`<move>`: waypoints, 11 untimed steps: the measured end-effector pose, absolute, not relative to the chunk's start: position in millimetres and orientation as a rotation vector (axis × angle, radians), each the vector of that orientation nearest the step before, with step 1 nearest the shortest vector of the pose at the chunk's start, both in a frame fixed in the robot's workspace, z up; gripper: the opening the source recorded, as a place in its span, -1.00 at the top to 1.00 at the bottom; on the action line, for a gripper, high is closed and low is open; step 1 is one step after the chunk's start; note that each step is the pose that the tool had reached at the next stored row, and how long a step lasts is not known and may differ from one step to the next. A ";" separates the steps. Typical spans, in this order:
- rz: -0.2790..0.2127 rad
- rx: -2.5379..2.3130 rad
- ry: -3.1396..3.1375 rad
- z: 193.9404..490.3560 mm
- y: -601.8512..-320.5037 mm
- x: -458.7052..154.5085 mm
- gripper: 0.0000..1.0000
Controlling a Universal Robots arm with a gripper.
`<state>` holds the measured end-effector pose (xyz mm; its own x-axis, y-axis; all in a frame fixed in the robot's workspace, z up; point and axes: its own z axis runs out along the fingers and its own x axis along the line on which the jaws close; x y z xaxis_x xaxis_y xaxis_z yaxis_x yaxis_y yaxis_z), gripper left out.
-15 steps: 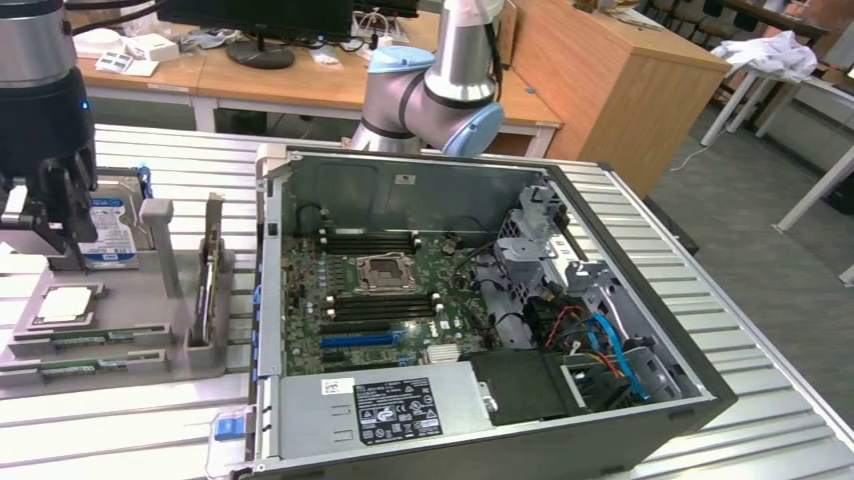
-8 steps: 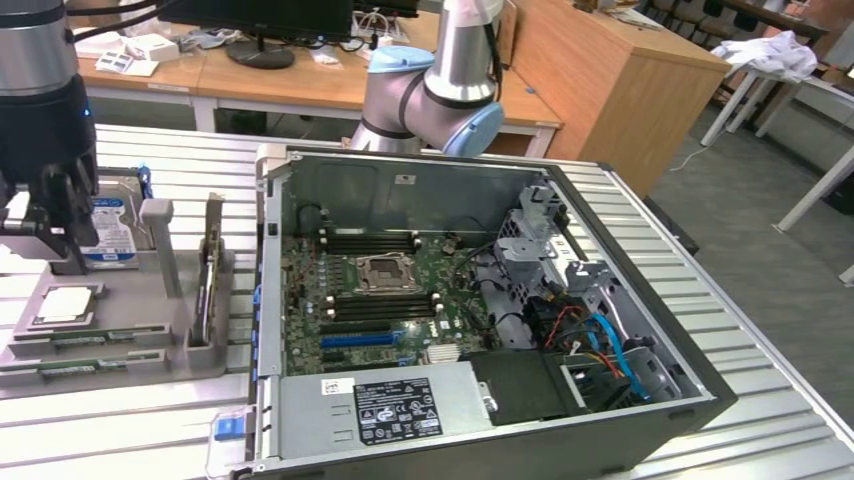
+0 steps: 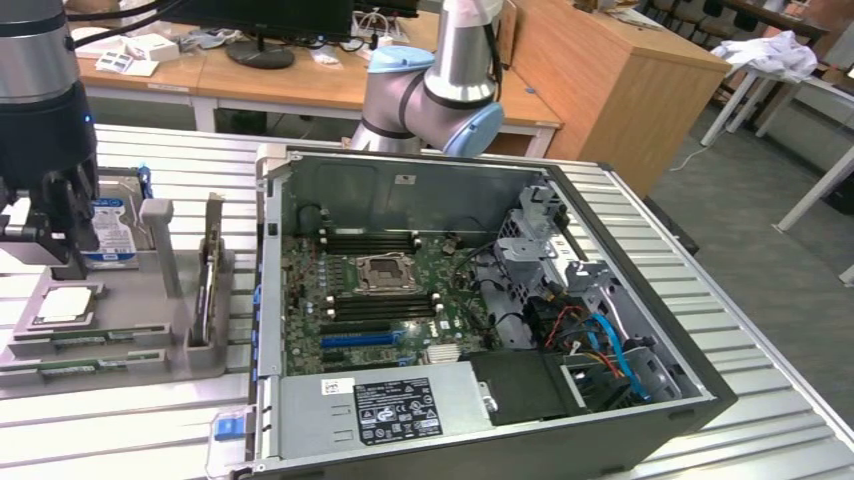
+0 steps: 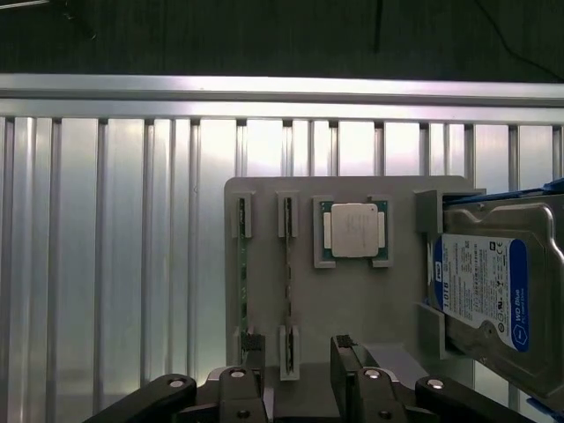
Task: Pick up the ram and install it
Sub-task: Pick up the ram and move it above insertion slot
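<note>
While the hand [image 3: 63,266] hangs over the grey holder [image 3: 131,328] on the counter [image 3: 134,420], in the exterior view you find the ram [image 3: 80,343] sitting in that holder, untouched, at the exterior view's left of the open computer case [image 3: 694,388]. In the wrist view the hand [image 4: 297,357] stands wide and holds nothing, and the ram [image 4: 286,264] runs on its edge between the fingers [image 4: 344,352]. A second stick [image 4: 241,264] is just beside one finger. I think a descent a little off centre may strike it, and a crooked grip may tilt so thin a board.
</note>
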<state>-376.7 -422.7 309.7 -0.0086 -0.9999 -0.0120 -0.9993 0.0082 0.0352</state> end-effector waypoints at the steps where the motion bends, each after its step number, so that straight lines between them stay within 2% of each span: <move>1: -0.052 2.200 -2.219 309.7 -422.7 -376.7 0.15; 11: -0.053 2.201 -2.219 309.5 -428.0 -376.7 0.15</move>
